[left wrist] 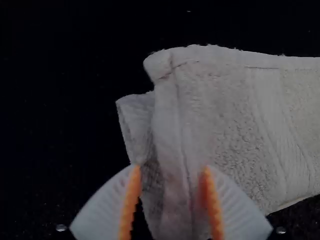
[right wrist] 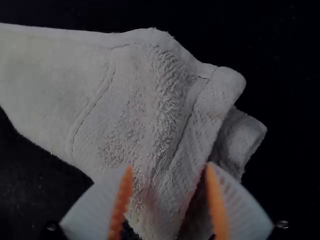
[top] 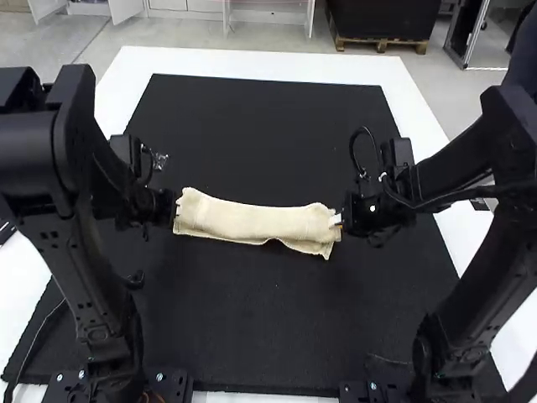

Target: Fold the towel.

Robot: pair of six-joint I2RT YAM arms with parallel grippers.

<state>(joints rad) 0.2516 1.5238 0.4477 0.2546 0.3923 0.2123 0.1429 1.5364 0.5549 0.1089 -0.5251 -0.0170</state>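
Cream-coloured, lies as a narrow strip of folded towel (top: pixel 252 220) on the black mat (top: pixel 243 327) over the white tabletop (top: pixel 252 64), stretching lengthwise from left to right and slanting slightly, at the right end, toward the arms' bases. Has the left gripper (top: pixel 175 206) at one short end and the right gripper (top: pixel 337 220) at the other, both unclenched, with fingers parted over the layered edges.

From here I see a black mat (top: pixel 252 336) lying flat; the white table (top: pixel 252 63) shows all around it, a thin cable (top: pixel 38 337) curves along its near left edge, and left of it sits something dark (top: pixel 6 230), too cut off to name
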